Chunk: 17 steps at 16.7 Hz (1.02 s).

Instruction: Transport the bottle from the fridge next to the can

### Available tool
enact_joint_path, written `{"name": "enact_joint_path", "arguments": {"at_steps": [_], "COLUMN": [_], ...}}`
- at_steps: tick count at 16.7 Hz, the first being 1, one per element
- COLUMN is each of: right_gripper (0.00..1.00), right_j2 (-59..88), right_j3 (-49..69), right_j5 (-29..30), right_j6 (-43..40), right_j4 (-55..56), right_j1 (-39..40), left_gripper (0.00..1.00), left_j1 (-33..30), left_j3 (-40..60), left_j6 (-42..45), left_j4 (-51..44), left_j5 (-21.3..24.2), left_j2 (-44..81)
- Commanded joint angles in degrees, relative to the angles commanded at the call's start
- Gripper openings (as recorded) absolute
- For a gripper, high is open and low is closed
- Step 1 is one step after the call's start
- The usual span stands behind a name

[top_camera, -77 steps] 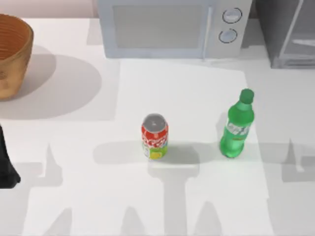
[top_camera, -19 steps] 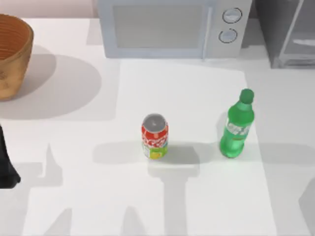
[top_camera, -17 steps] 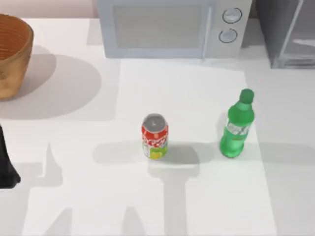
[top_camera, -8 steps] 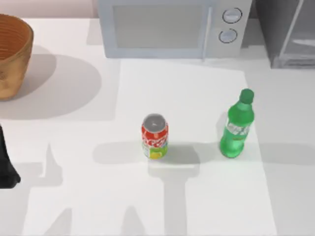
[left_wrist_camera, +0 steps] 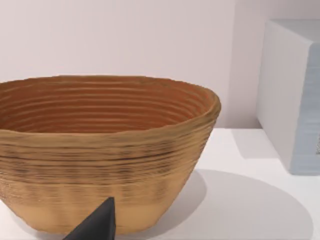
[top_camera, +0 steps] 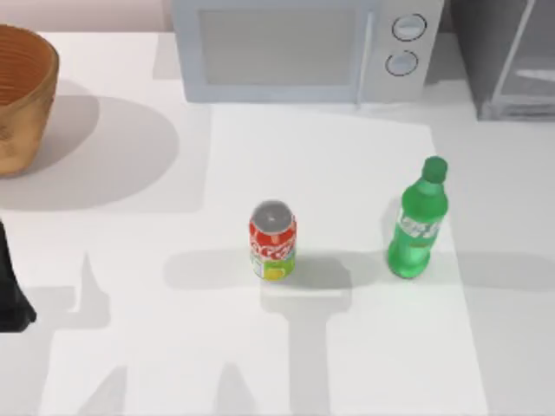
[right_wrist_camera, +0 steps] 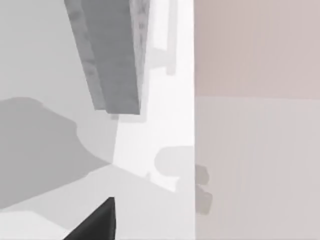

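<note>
Left gripper (left_wrist_camera: 95, 225) parked by basket (left_wrist_camera: 100, 150), likely idle; open or closed, cannot tell. Bottle (top_camera: 418, 220) upright right of can (top_camera: 273, 241), apart.

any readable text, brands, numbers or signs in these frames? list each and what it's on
None can be read outright.
Can: white lettering on the red band, too blurred to read.
Bottle: pale label band with marks, too small to read.
Microwave: two round knobs, no legible markings.
Basket and fridge: no text visible.
</note>
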Motion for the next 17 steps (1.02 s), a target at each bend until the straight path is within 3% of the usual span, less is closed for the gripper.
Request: {"name": "enact_joint_path", "arguments": {"at_steps": [4,13,17], "right_gripper": [1.00,1.00,1.00], "right_j2": [0.4,0.9,0.8], "right_j3": [-0.3,-1.3,-1.6], "right_j5": [2.1,8.6,10.5], "right_j6": [15.2,61.2,72.3], "right_j4": [12.7,49.7,60.3], "right_j1": [9.4,36.4,44.6], "left_gripper": [1.00,1.00,1.00], "left_j1": [0.0,0.0,0.0], "left_j3": [0.0,0.0,0.0], "left_j6": [0.0,0.0,0.0], "left_j4": [0.0,0.0,0.0], "left_j5": [0.0,0.0,0.0], "left_j2": [0.0,0.0,0.0]}}
